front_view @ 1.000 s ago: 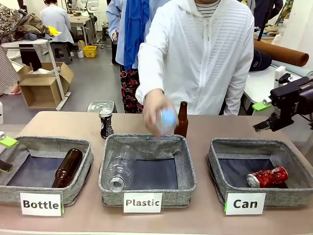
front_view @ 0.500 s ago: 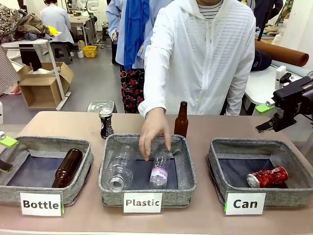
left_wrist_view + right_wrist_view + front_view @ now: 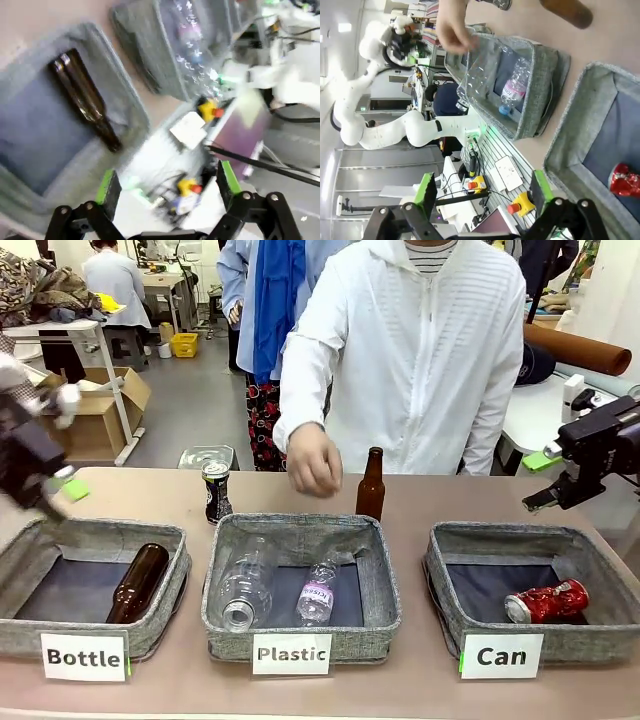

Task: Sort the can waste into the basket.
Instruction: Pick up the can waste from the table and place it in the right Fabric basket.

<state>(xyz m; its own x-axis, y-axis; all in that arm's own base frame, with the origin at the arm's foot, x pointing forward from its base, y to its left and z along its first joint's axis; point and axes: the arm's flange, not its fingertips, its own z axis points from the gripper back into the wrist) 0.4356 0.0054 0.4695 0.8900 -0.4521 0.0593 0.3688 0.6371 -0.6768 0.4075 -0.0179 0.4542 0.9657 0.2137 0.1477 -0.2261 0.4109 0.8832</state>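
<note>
Across the surface [image 3: 420, 692], our left fingers [image 3: 167, 182] and right fingers [image 3: 483, 184] both spread wide, empty. Red can [image 3: 547, 602] lies in the basket [image 3: 530, 532] ahead of the right fingers; black can [image 3: 216, 490] stands well apart from the left. Light, thin, slick: we'd pinch its middle gently.

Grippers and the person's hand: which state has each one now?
Left gripper: open, empty.
Right gripper: open, empty.
Person's hand: loosely curled, holding nothing.

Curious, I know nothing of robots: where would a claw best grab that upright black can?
Probably the straight middle of the black can, coming level from the robot's left: it stands upright with bare table there and the Plastic basket close on its right.
</note>
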